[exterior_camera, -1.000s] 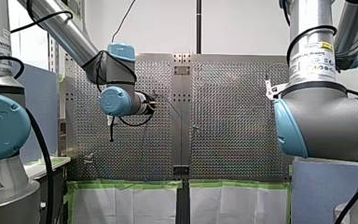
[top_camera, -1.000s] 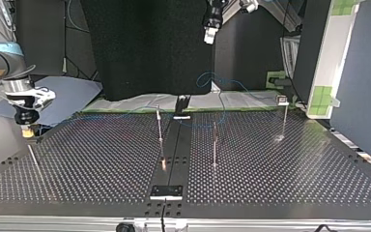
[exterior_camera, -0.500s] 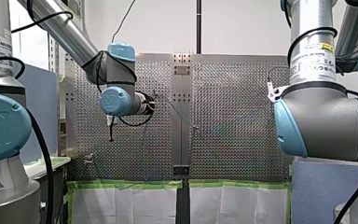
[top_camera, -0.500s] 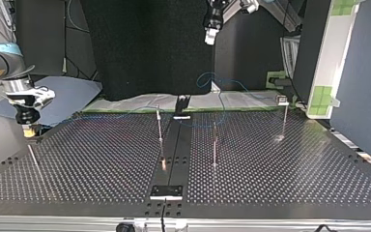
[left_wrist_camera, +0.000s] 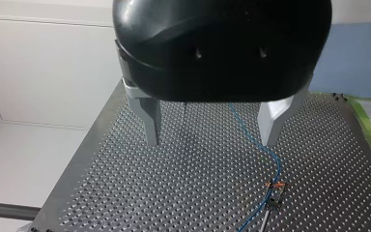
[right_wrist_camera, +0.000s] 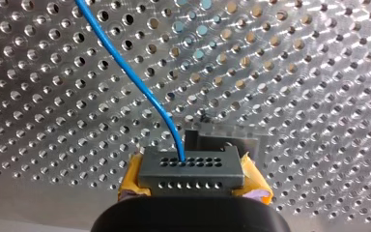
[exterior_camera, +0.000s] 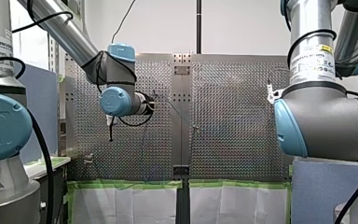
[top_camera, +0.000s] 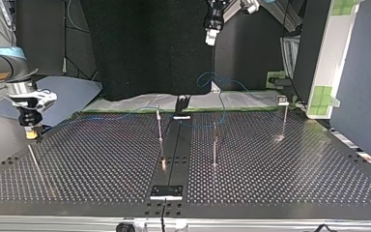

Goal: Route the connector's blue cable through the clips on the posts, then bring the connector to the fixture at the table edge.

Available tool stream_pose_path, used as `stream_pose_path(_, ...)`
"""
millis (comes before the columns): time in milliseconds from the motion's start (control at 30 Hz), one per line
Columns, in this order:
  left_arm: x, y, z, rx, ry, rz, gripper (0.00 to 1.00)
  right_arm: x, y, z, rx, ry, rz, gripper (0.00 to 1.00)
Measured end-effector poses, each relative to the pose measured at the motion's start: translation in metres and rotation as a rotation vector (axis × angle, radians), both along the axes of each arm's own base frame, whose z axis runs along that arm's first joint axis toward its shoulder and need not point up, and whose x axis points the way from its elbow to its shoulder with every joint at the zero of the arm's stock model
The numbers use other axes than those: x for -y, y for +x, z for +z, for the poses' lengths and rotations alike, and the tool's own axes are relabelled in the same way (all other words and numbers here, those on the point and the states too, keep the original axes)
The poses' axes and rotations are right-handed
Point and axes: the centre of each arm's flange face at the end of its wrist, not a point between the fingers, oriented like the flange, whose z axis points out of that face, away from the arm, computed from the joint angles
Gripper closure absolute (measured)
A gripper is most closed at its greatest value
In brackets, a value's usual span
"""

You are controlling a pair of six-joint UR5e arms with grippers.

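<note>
While in my right hand [right_wrist_camera: 191, 182], connector [right_wrist_camera: 192, 170] crosswise, holed face toward wrist camera.

White sheeting [exterior_camera: 121, 205] (edged in green tape [exterior_camera: 126, 184]) borders the perforated table [exterior_camera: 233, 116] at the front view's bottom.

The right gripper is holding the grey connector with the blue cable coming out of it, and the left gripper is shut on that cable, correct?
Not quite: the left gripper is open and holds nothing, as the left wrist view shows. The rest stands: the right gripper is holding the grey connector with the blue cable coming out of it.
</note>
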Motion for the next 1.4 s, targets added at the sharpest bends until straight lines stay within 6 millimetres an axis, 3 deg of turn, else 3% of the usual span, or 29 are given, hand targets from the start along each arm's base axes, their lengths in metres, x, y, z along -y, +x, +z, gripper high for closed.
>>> stream_pose_path(1400,-0.002,0.003,-0.002,-0.004,0.007,0.011,0.01,0.010,0.014,0.014,0.039,-0.018,0.047,0.98)
